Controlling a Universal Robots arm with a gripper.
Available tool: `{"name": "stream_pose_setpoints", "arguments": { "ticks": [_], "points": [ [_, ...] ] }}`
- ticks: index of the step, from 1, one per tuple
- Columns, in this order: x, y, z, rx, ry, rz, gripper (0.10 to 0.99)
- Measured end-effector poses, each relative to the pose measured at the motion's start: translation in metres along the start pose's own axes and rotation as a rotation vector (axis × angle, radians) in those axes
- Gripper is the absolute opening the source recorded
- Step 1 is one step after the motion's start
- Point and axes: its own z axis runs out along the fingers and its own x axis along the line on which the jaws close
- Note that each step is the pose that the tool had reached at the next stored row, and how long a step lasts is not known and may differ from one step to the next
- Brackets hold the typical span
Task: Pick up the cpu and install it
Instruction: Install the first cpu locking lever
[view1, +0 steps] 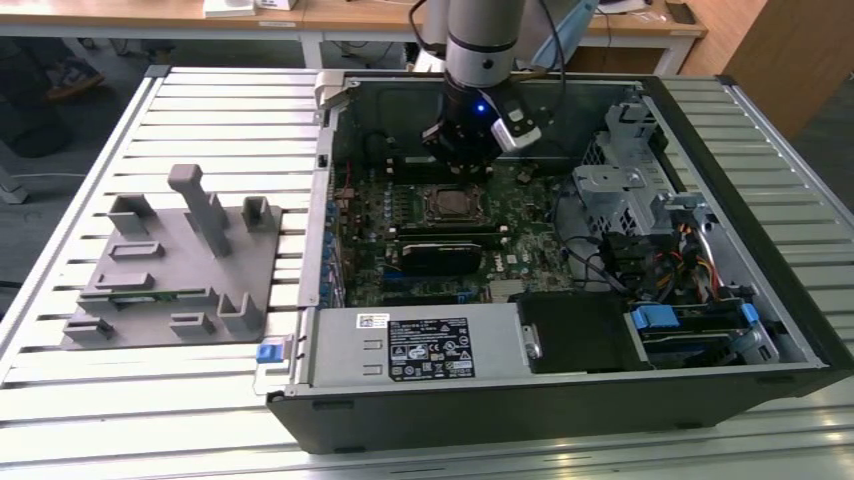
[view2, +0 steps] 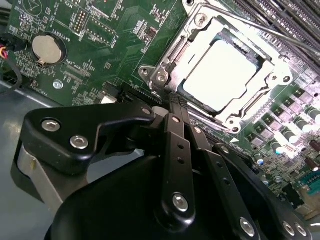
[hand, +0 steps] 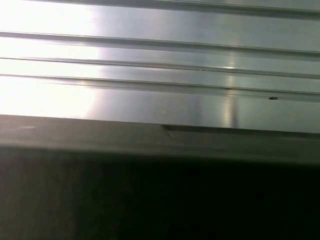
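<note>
In the second wrist view the gripper (view2: 172, 102) looks closed, its black fingers (view2: 176, 150) drawn together with nothing between them, the tips just short of the socket frame (view2: 165, 65). Beyond them the cpu (view2: 222, 75) lies flat inside that frame on the motherboard (view2: 110, 45), its pale metal top glaring under the light; a round coin battery (view2: 46, 50) sits off to one side. In the exterior view the gripper (view1: 463, 160) hangs over the open computer case (view1: 561, 260), just above the cpu (view1: 450, 205). A grey tray (view1: 174, 260) with upright posts rests well apart, towards the exterior view's left.
</note>
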Motion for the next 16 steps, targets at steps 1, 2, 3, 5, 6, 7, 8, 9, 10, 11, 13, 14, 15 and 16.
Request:
{"name": "stream_pose_setpoints", "arguments": {
  "ticks": [1, 2, 3, 5, 6, 7, 8, 9, 10, 11, 13, 14, 15, 16],
  "points": [
    [0.0000, 0.0000, 0.0006, 0.004, 0.0002, 0.000, 0.106],
    [0.0000, -0.0001, 0.0012, 0.007, 0.0004, 0.000, 0.106],
    [0.0000, 0.0000, 0.0018, 0.009, 0.0006, 0.000, 0.106],
    [0.0000, 0.0000, 0.0028, 0.014, 0.0009, -0.001, 0.106],
    [0.0001, -0.0001, 0.0031, 0.014, 0.0009, -0.001, 0.106],
    [0.0001, -0.0001, 0.0033, 0.014, 0.0008, -0.002, 0.106],
    [0.0001, 0.0000, 0.0035, 0.014, 0.0008, -0.003, 0.106],
    [0.0001, 0.0000, 0.0037, 0.013, 0.0007, -0.004, 0.106],
    [0.0001, 0.0000, 0.0037, 0.012, 0.0007, -0.005, 0.106],
    [0.0001, 0.0000, 0.0038, 0.009, 0.0005, -0.005, 0.106],
    [0.0001, -0.0001, 0.0039, -0.001, 0.0000, -0.007, 0.106],
    [0.0001, -0.0001, 0.0039, -0.007, -0.0001, -0.008, 0.106],
    [0.0001, 0.0000, 0.0039, -0.013, -0.0004, -0.009, 0.106],
    [0.0001, -0.0001, 0.0039, -0.019, -0.0007, -0.009, 0.106]
  ]
}}
